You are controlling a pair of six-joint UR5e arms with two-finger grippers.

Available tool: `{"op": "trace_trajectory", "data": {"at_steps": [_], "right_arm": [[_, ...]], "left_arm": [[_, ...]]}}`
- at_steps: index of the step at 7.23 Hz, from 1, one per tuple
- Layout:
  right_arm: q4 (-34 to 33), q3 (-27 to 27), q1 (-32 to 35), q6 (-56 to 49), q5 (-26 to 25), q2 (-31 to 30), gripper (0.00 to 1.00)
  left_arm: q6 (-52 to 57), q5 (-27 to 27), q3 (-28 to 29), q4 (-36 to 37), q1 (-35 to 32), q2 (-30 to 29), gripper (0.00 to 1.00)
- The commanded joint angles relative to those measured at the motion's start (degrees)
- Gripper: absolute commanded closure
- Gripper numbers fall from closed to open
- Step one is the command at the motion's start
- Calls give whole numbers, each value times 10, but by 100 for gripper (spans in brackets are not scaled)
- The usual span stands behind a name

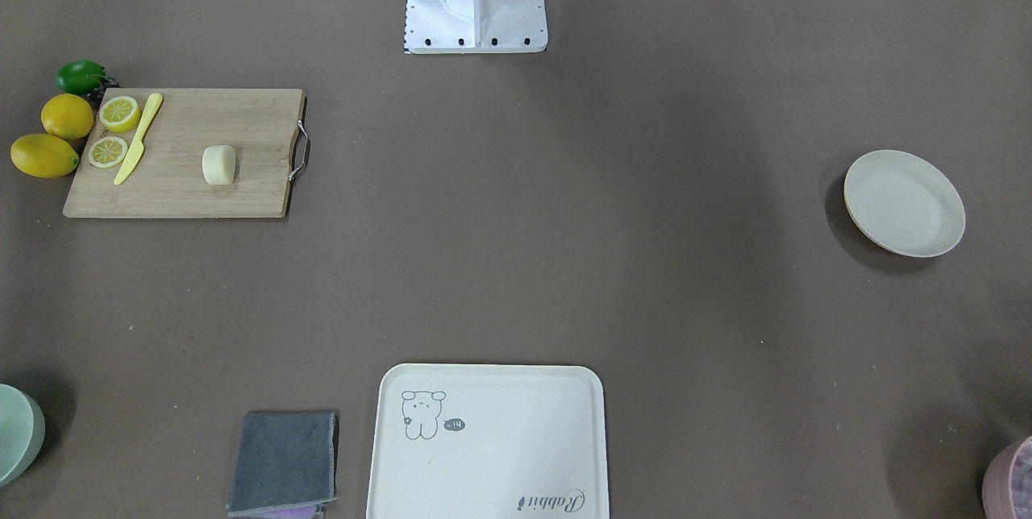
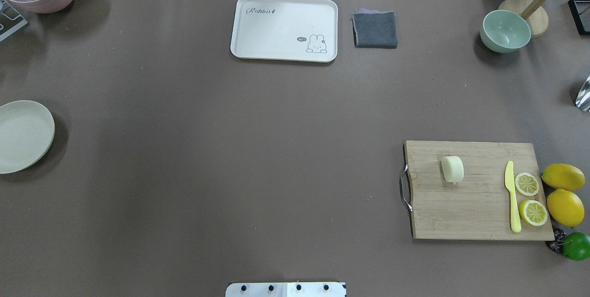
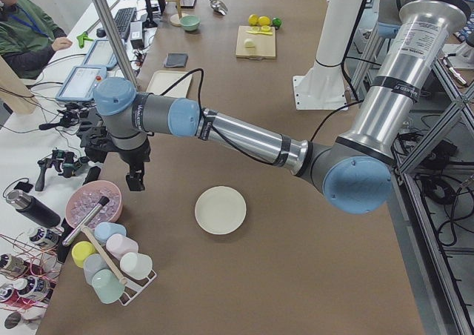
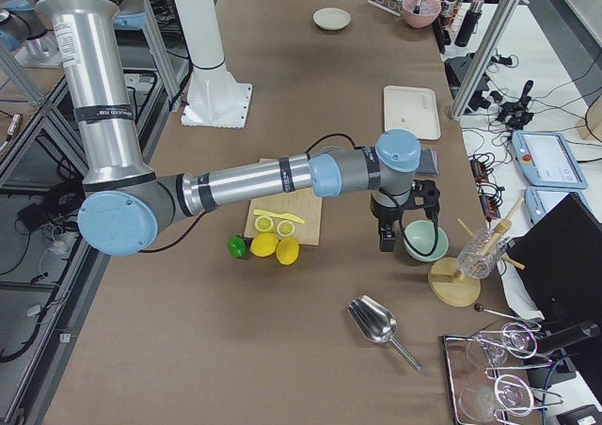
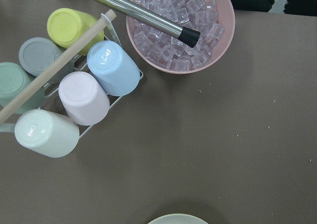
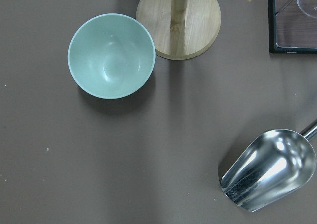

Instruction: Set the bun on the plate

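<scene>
The bun (image 2: 452, 169), a small, pale cream, smooth rounded block, lay alone on a wooden cutting board (image 2: 479, 214), well apart from the yellow knife (image 2: 512, 198) and lemon slices (image 2: 530, 198) at the board's outer end. It looked light and probably soft, with a smooth skin that could slip. A gentle squeeze across its two flatter sides, low on the body, seemed safest, and there was free space on both sides for fingers.

The right pincer (image 4: 387, 237) hung beside a pale green bowl (image 6: 111, 55). The bun sat well away from it, back toward the robot's base. This pincer was open.

The plate (image 3: 221, 210), round and off-white, lay bare near the left pincer (image 3: 135, 181), which hovered by a pink bowl of ice (image 5: 181, 28). That pincer was open too. Bun and plate were at opposite ends of the table (image 2: 258, 149).
</scene>
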Motion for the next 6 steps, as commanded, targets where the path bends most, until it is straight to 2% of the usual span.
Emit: {"op": "trace_trajectory", "data": {"at_steps": [1, 4, 6], "right_arm": [[1, 1, 0, -1, 0, 2, 0], [3, 2, 0, -1, -1, 4, 0], [48, -13, 0, 0, -4, 2, 0]], "left_arm": [[0, -24, 0, 0, 0, -2, 2], [-3, -40, 12, -8, 5, -11, 2], [-3, -36, 18, -49, 5, -22, 2]]}}
